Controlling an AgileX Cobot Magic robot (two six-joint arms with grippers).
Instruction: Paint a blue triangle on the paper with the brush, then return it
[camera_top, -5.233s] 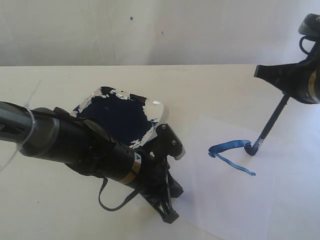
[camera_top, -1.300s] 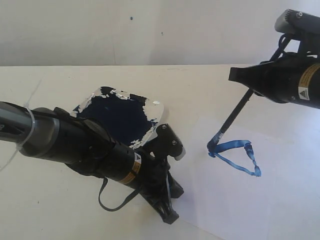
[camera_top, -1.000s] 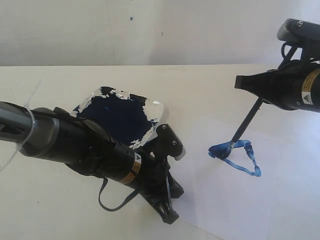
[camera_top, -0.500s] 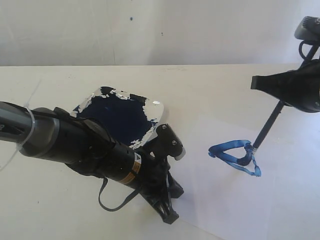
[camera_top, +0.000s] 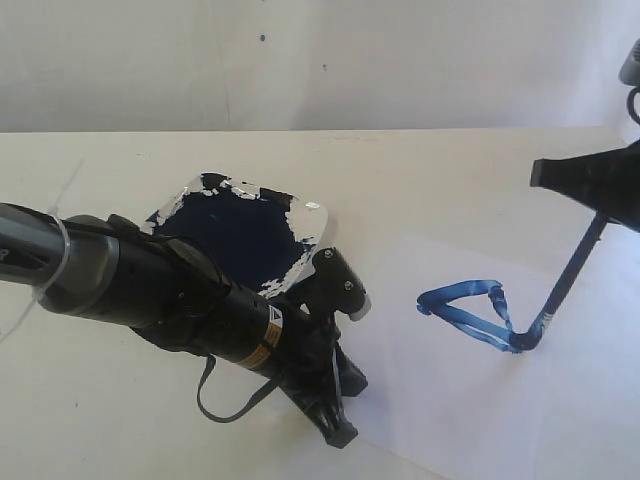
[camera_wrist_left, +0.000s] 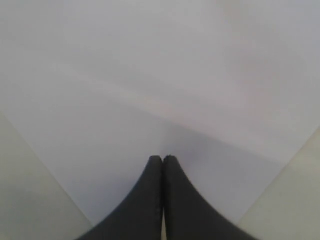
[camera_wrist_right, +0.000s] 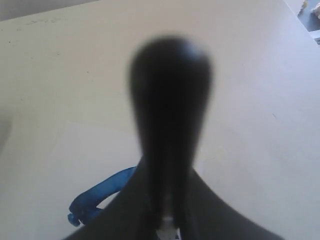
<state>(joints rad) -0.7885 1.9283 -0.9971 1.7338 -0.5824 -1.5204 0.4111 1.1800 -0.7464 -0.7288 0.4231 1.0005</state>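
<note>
The left end effector (camera_top: 337, 432) is pressed together and pinches nothing. In the left wrist view its two tips meet over the paper (camera_top: 450, 405). It appears to be steadying the sheet near its 8 o'clock edge, though I cannot tell whether it actually touches. At about 11 o'clock from it, past the black arm, the paint dish (camera_top: 318, 215) sits on the cream bench (camera_top: 110, 420), holding a dark navy pool.

At roughly 4 o'clock from the dish, the blue triangle (camera_top: 457, 291) lies on the paper. It has three uneven mid-blue strokes that join at all three corners, so the outline reads as closed. The brush (camera_top: 568, 280) has its stained tip on the triangle's 4 o'clock corner, and its black handle leans up toward 1 o'clock. The right end effector (camera_top: 548, 175), at the 3 o'clock edge of the exterior view, is clamped on the upper part of the handle. The right wrist view has the blurred dark brush handle up its middle, with part of the triangle beyond it.

By my reading, the painting step is essentially done. What is left is to lift the tip clear without dragging a stray line, then carry the brush back and set it down. No rest or holder for the brush is visible, so I cannot tell where it belongs.
</note>
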